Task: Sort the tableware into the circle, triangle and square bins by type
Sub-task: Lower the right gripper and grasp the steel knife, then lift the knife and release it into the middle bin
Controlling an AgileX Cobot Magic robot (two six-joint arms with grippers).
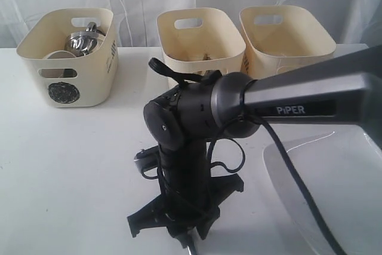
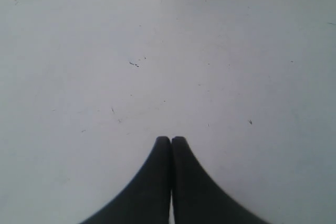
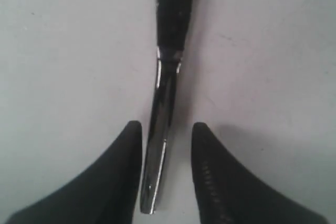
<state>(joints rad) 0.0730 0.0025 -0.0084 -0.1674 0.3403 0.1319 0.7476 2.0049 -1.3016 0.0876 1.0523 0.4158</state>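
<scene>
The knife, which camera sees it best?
The right wrist view: the knife sits between the open right fingers, metal part and black handle plain. In the exterior view the arm hides nearly all of it. The left wrist view does not show it.

Left end effector [image 2: 170, 141] closed tight, tips touching; right end effector [image 3: 167, 129] spread apart, pointing downward.

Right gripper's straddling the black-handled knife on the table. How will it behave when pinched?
The knife looks rigid: straight metal blade, solid black handle, so flex is unlikely. The polished blade between the right gripper's open fingers is probably slippery and may twist or slide. Lying flat on the table, it likely won't roll.
</scene>
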